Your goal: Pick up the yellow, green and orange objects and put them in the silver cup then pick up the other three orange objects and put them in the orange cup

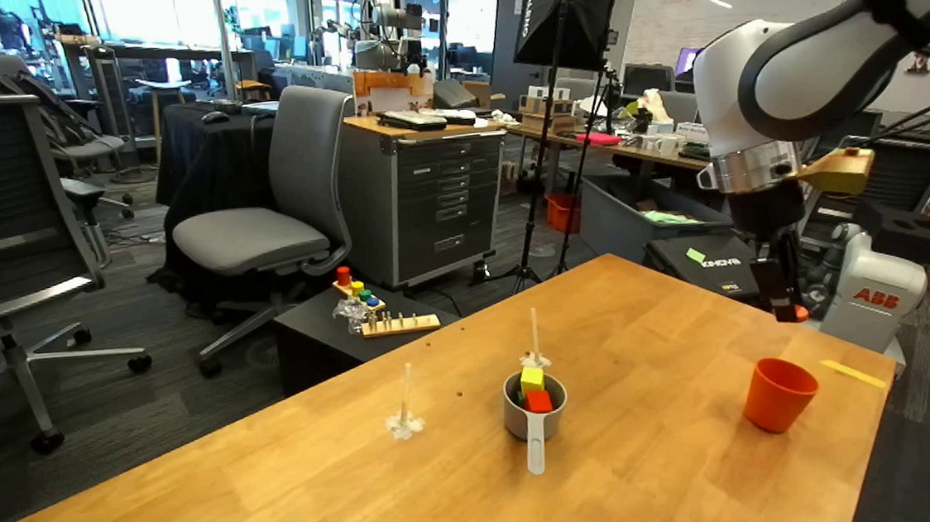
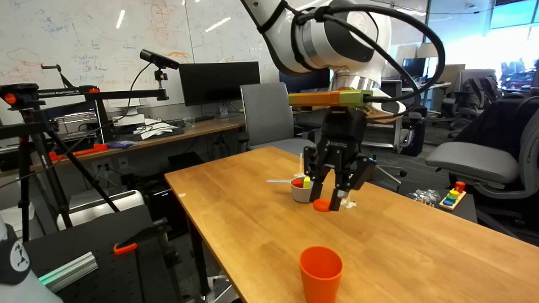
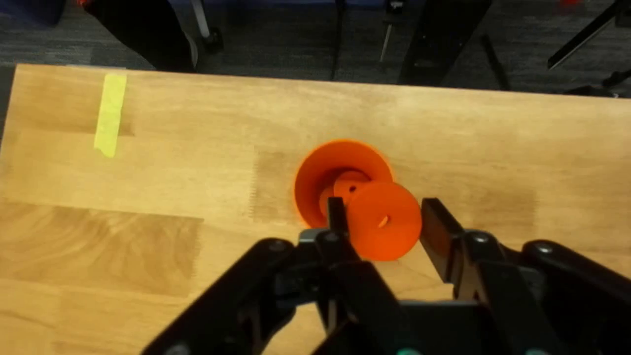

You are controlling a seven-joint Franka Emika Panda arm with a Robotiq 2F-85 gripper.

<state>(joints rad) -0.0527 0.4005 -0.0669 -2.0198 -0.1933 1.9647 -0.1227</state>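
**Third orange disc gripped above the cup, apparently the last placing to make**

The hand (image 3: 384,216) is clamped on an orange disc (image 3: 389,241), a finger against either edge; the pale mark at the disc's middle is probably a hole. Hand and disc hang in the air, above the counter (image 1: 284,491) and apart from it.

Below, the orange tapered cup (image 2: 321,285) stands upright. In the wrist view the disc covers part of its mouth and rim. Inside that cup lie a perforated orange disc (image 3: 351,179) and another orange piece (image 3: 324,199), partly hidden.

Well apart, the silver measuring cup (image 1: 518,424) sits upright, holding a yellow block (image 1: 532,379), a red-orange block (image 1: 538,402) and a green piece (image 1: 520,395) that barely shows. A pale peg (image 1: 534,330) rises just beyond it in an exterior view.

So the silver cup's share looks finished, and the step in hand seems to be the third piece for the orange cup. Next, I would centre the disc over the mouth, since from the wrist it looks offset toward the rim, then lower and let go. Released off-centre, it might clip the rim and tumble outside.
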